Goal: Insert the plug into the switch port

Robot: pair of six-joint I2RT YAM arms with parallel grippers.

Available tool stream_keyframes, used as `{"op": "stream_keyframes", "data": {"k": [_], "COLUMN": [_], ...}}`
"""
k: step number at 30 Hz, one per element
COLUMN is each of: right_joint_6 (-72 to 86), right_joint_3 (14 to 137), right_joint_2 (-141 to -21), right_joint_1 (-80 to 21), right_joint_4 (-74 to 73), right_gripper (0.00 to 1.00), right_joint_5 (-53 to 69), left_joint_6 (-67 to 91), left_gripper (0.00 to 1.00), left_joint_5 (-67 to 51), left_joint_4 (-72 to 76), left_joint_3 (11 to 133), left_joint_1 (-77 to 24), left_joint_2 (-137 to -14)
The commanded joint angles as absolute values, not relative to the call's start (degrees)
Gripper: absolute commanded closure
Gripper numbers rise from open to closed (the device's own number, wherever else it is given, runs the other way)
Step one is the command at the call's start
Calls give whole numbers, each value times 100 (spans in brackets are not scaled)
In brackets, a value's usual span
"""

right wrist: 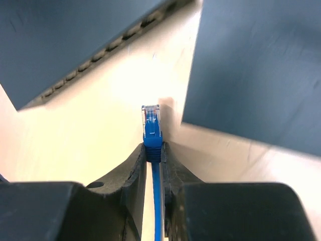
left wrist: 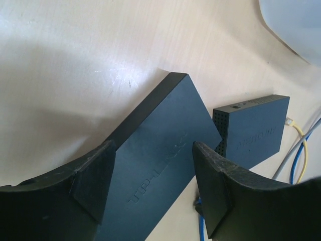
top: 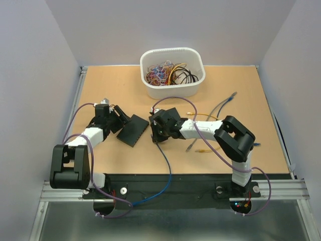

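The flat black TP-Link switch [top: 133,130] lies on the table; in the left wrist view the switch [left wrist: 160,155] runs between my open left gripper's [left wrist: 153,150] jaws, which straddle its near end. My left gripper [top: 119,121] sits at the switch's left edge. My right gripper [top: 155,132] is shut on the blue plug [right wrist: 151,123], which sticks out past the fingertips [right wrist: 136,160]. The plug points into the gap between the switch's port row [right wrist: 95,55] at upper left and a second dark box [right wrist: 256,70] at upper right, short of both. The blue cable [top: 167,173] trails to the front edge.
A smaller dark box [left wrist: 253,130] stands just right of the switch, mostly under my right gripper from above. A white bin [top: 172,88] of tangled cables stands at the back. Loose blue-grey [top: 223,103], yellow [top: 200,116] and grey [top: 190,146] cables lie right of centre.
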State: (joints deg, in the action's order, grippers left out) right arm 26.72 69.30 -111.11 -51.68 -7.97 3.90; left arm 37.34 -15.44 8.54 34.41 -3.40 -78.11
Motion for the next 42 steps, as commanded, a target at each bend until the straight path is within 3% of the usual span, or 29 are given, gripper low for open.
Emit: {"op": "stream_keyframes", "data": {"k": [1,5,19,42], "right_joint_6": [2619,2672,2619,2839], "right_joint_3": [6838,7100,7989,7612], "right_joint_2": [-10854,-11038,-11751,-11470], "right_joint_1": [-5458,-5633,-5818,-6055], "right_joint_4": [-1213,-1274,-1617,-2004], "right_gripper": [99,100,99,100], "right_joint_5": [62,44,35,-325], "left_joint_6": [3788,3797,3674,3691], "left_gripper": [28,28,30,31], "left_joint_5": [-1486,-871,-976,-650], "left_joint_4": [1028,958,1037,1064], "left_joint_3": [3279,3199,3190,3067], "left_joint_1": [-422,-431,-940,-1178], "left_joint_2": [-7585,-7716,-7612,-7734]}}
